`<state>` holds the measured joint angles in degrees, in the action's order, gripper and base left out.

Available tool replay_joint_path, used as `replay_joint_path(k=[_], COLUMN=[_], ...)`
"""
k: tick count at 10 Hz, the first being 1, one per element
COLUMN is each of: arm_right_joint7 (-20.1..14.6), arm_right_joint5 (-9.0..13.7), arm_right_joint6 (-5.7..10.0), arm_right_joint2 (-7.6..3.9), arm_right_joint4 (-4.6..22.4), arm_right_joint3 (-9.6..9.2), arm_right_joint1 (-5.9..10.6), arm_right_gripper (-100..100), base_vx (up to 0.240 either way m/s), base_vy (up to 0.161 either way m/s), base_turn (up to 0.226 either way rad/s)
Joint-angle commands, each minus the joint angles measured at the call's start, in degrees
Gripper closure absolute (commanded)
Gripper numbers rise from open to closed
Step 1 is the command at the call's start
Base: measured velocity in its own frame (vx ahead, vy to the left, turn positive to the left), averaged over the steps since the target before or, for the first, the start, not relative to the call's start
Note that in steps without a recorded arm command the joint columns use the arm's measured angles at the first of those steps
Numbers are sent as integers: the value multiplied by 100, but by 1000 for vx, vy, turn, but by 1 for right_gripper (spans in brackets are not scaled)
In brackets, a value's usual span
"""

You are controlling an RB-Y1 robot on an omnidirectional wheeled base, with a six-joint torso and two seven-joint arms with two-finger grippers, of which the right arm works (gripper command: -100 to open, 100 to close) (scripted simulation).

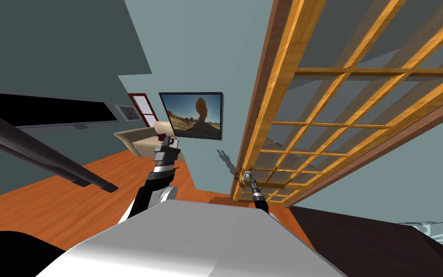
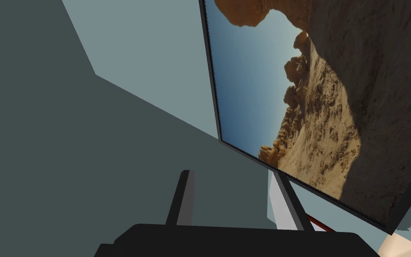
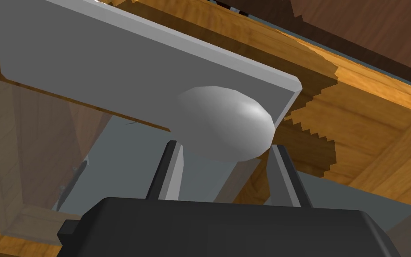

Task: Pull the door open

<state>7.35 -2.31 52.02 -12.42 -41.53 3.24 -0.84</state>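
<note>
Right gripper: my fingers stand apart, straddling the grey knob on its plate, at the frame-side edge of the wooden door. I judge: clamp squarely on the knob first, then pull along the door's arc. Left gripper idle, fingers apart, empty.

Left gripper, black box with two thin fingers sticking out, wide apart, a big picture of sandy rocks and blue sky past them, grey wall beside it.
</note>
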Motion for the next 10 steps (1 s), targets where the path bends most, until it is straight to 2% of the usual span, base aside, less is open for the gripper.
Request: replay_joint_path(k=[1,7,8,10], arm_right_joint7=[-23,-23,-213,-469], arm_right_joint5=[-67,-67,70,153], arm_right_joint6=[-26,-26,-19,-21], arm_right_joint2=[168,168,-6,-18], arm_right_joint4=[-142,-142,-23,-19], arm_right_joint3=[-165,-165,-30,-72], arm_right_joint1=[-55,-55,-16,-11], arm_right_gripper=[100,100,100,100], base_vx=[0,0,-22,-31], base_vy=[0,1,-26,-14], base_turn=[0,-4,3,35])
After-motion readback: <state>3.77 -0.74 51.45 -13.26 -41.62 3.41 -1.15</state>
